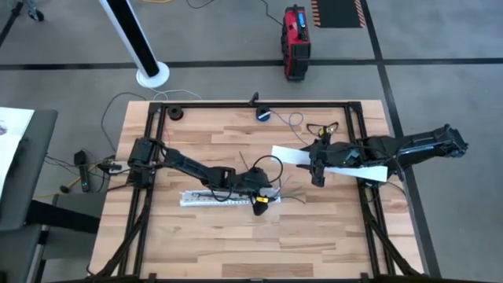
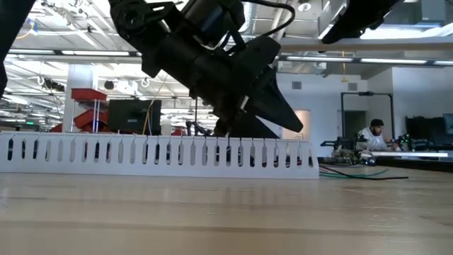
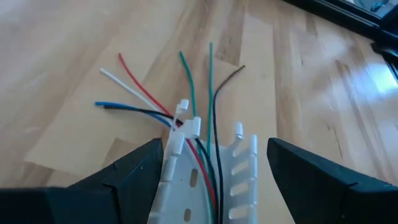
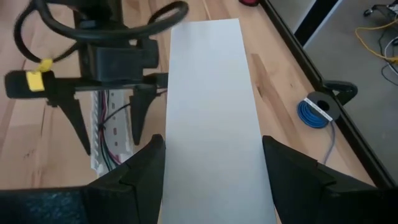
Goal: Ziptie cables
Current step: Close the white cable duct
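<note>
Although the cables (image 3: 198, 134) already lie inside the slotted white duct (image 2: 159, 157) near the table's (image 1: 236, 244) middle, their coloured ends fan loose past its end and a thin black tie is visible around the cables, so the bundling appears under way. The left gripper (image 1: 262, 191) hovers over that end of the duct, fingers apart on either side of it. The right gripper (image 1: 318, 163) waits nearby toward the right edge, its fingers clamped on a flat white strip (image 4: 214, 118), likely the duct's cover.
</note>
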Motion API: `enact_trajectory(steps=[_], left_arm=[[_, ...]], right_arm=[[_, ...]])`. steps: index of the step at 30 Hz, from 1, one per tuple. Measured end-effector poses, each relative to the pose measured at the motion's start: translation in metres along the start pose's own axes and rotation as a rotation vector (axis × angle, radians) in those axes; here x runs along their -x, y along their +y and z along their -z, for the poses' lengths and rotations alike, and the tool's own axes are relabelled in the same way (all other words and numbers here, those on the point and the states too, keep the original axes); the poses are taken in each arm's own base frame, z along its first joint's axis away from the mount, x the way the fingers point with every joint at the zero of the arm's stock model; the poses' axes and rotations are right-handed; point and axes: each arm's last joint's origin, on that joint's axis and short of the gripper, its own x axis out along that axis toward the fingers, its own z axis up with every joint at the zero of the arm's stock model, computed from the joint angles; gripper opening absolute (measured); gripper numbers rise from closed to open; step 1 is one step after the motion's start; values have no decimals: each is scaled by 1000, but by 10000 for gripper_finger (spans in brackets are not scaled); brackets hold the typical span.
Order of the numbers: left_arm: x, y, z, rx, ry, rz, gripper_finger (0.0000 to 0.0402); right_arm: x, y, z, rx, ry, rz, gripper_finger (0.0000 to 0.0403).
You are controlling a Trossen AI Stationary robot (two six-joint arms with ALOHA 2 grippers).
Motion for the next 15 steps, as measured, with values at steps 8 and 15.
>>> enact_trajectory(steps=[8,15], left_arm=[[0,-4,3,6,19,13,284],[2,-14,9,5,63,53,284]], right_arm=[[-2,1,1,-3,-11,-1,222],[-2,0,2,9,-9,0,222]])
